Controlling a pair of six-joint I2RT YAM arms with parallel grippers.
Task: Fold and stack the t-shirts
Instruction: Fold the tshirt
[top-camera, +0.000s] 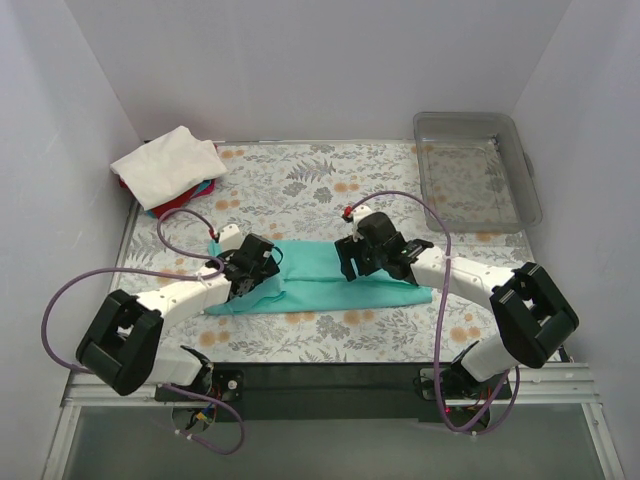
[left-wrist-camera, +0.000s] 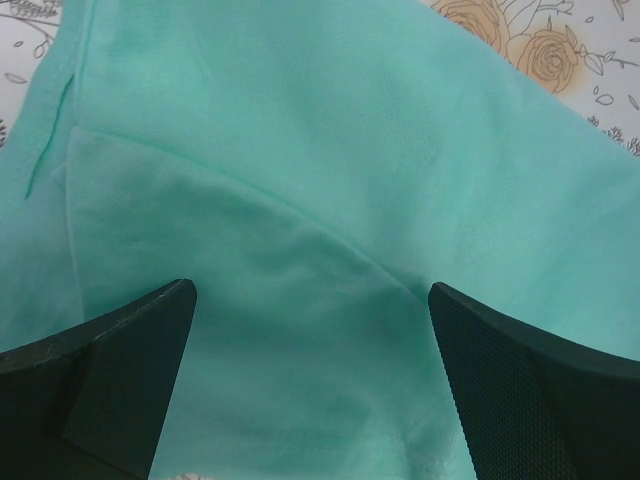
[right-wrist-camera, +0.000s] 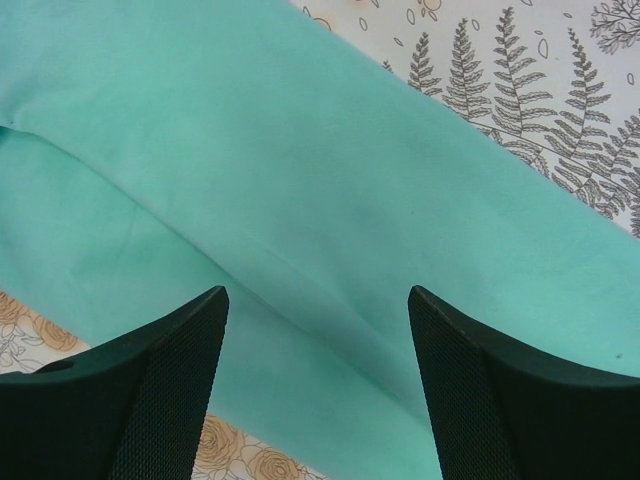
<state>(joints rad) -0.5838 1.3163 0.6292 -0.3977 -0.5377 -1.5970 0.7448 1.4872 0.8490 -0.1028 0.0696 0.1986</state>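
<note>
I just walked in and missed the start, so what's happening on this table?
Two robot arms are folding a teal t-shirt, which lies on the flowered table as a long flat band. The left gripper is over its left part and the right gripper is nearer the middle. Both have their fingers apart, with nothing gripped. At the back left, a white t-shirt tops a small pile with red and blue cloth under it. A clear tray sits at the back right.

Overhead view looks down from behind; 2 close wrist views share teal t-shirt (top-camera: 310, 274).
</note>
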